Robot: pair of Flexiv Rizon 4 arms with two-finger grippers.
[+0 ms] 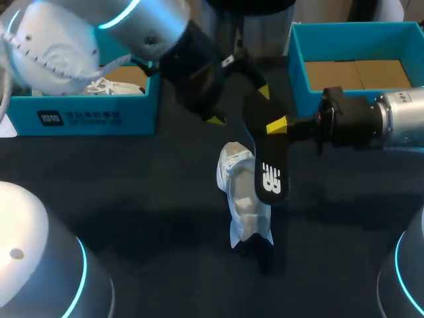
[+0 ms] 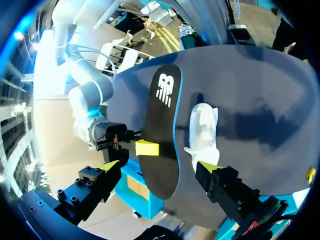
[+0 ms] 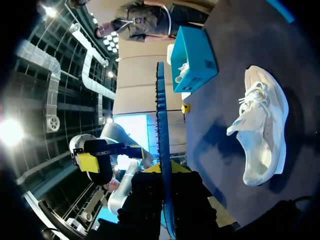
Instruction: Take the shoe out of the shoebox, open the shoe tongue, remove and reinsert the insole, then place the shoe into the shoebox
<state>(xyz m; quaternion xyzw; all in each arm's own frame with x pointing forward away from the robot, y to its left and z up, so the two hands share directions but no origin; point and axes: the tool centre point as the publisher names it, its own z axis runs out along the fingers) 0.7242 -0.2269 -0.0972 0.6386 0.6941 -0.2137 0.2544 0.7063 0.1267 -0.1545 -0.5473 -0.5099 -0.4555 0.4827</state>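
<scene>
Right tool gripped the black insole between both fingers, holding it high above the white shoe lying on the worktop, probably ready for reinsertion, while the left tool hovered wide open, empty, beside the insole's upper end.

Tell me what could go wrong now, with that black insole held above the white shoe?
The right gripper pinches the insole only by one edge, so it might slip or twist. The shoe lies loose on the table, unheld; pushing the insole in could shove it away. The open left gripper sits close by and might bump the insole.
</scene>
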